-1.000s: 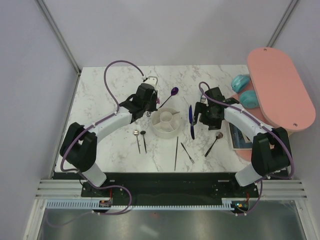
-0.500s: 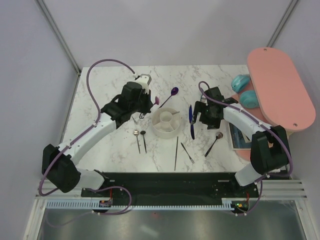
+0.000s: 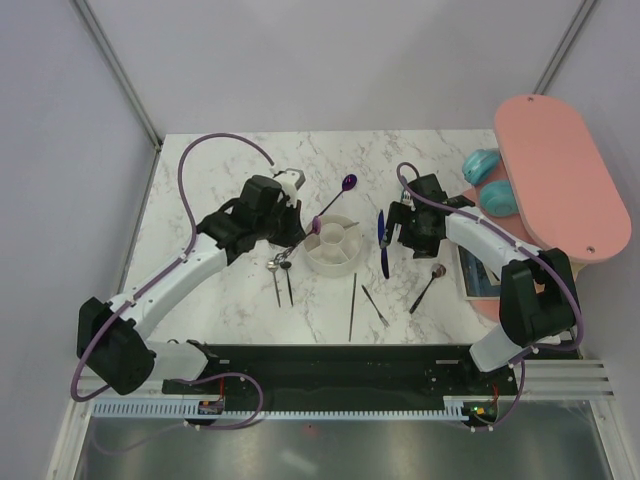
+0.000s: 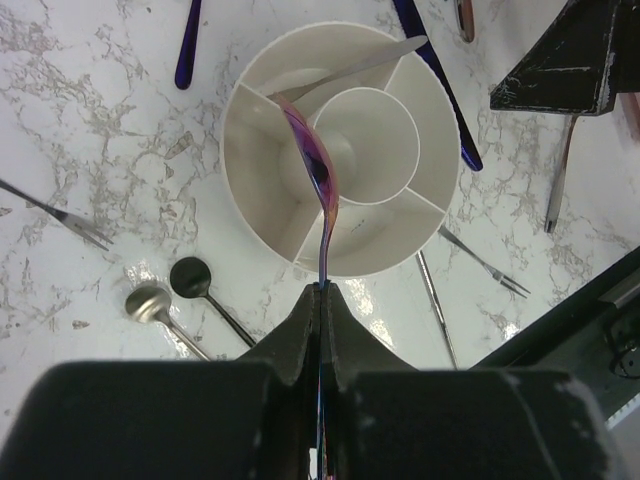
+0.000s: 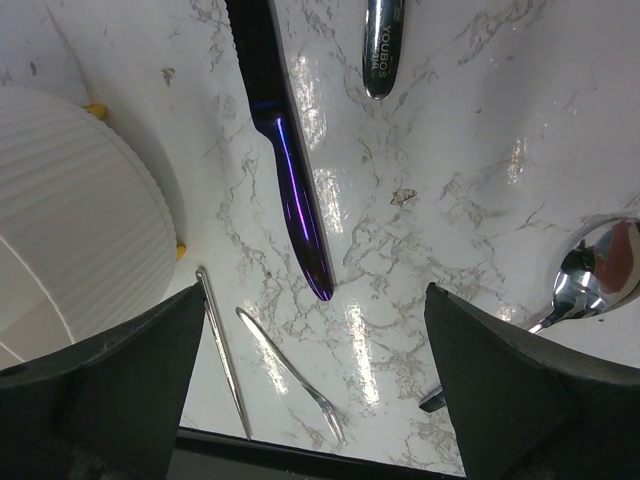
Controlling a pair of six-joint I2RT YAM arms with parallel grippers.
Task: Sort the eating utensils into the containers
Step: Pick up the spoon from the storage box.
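A glossy white surface [image 5: 480, 120] with grey marble veining reflects the lights in bright patches. The round holder [image 4: 250, 150] is smooth white plastic inside, with a soft sheen and a finely ribbed outer wall. The iridescent spoon [image 4: 318, 175] is polished metal with a purple, blue and gold shimmer. A dark blue knife [image 5: 285, 170] is glossy metal with a violet gleam along its handle. A silver spoon [image 5: 590, 270] has a mirror-bright bowl. The left arm's fingers [image 4: 295, 340] look like matt black plastic. The pink board [image 3: 560, 170] looks smooth and matt.
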